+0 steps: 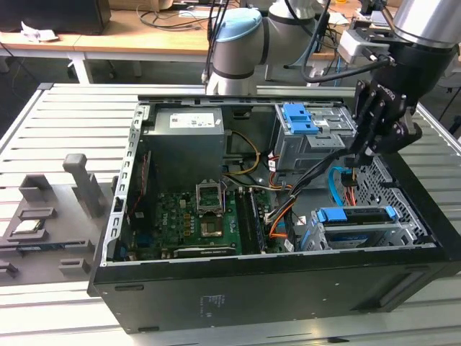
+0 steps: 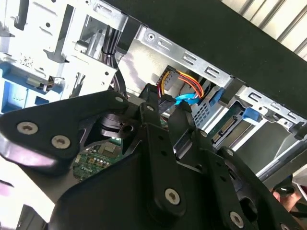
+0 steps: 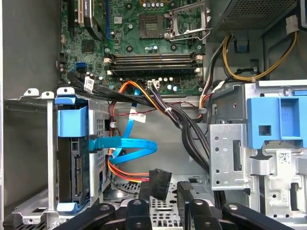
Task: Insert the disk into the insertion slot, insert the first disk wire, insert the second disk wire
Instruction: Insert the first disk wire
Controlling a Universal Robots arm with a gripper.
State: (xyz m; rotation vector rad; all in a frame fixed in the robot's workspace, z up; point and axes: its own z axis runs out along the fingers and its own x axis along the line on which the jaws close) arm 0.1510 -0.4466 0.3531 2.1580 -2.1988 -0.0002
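The disk (image 1: pixel 354 215), in its bright blue carrier, lies inside the insertion slot (image 1: pixel 403 232), the low grey cage at the case's front corner. In the first wrist view the disk (image 3: pixel 73 158) shows end-on in the cage (image 3: pixel 48 143). My gripper (image 1: pixel 351 167) hangs just behind the cage, open by the black plug (image 3: pixel 159 183) of the orange-and-red first disk wire (image 3: pixel 125 172). In the second wrist view the plug (image 2: pixel 164 101) sits at my gripper (image 2: pixel 165 108). The light-blue second disk wire (image 3: pixel 136 143) loops beside the disk's rear; I cannot tell whether it is plugged in.
The taller grey cage with the blue latch (image 1: pixel 306 119) stands right beside my arm. A thick black cable bundle (image 3: pixel 187 124) crosses the gap between the cages. The motherboard (image 1: pixel 194 213) and power supply (image 1: pixel 187 140) fill the case's other half. Grey fixtures (image 1: pixel 79 184) stand outside.
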